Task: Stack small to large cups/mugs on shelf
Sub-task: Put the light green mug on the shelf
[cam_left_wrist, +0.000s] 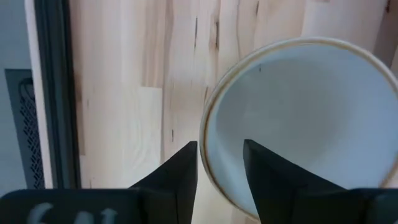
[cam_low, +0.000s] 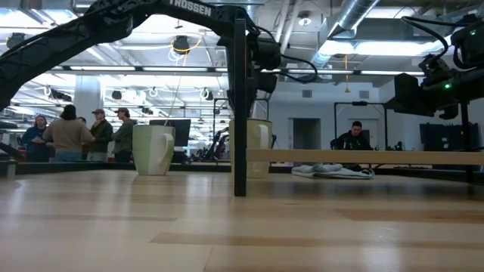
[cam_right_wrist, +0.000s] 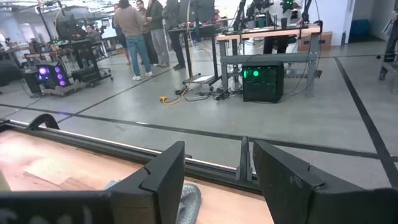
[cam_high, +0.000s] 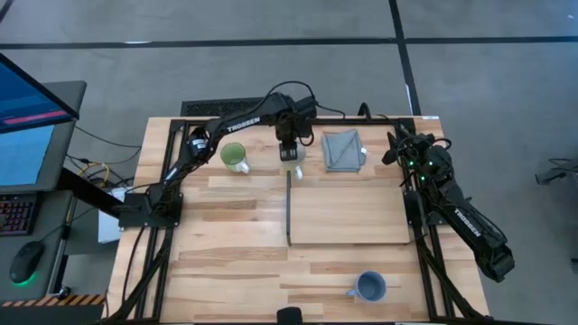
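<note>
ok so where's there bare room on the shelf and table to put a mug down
The whole shelf is bare. Open tabletop also lies left of its dark edge strip, down to the blue-grey mug. The far edge is crowded: green-lined mug, cream mug straddled by the left tool, grey cloth.

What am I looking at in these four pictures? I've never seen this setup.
Two dark robot arms work at a wooden table. One picture looks down from above, one looks level across the tabletop, and two come from cameras on the arms' wrists. On the table lie a raised light-wood shelf, a white mug with green inside, a blue-grey mug and a folded grey cloth. The left hand straddles the rim of a cream-white mug, one finger inside, one outside. The right hand waits open at the table's far right, holding nothing.
</note>
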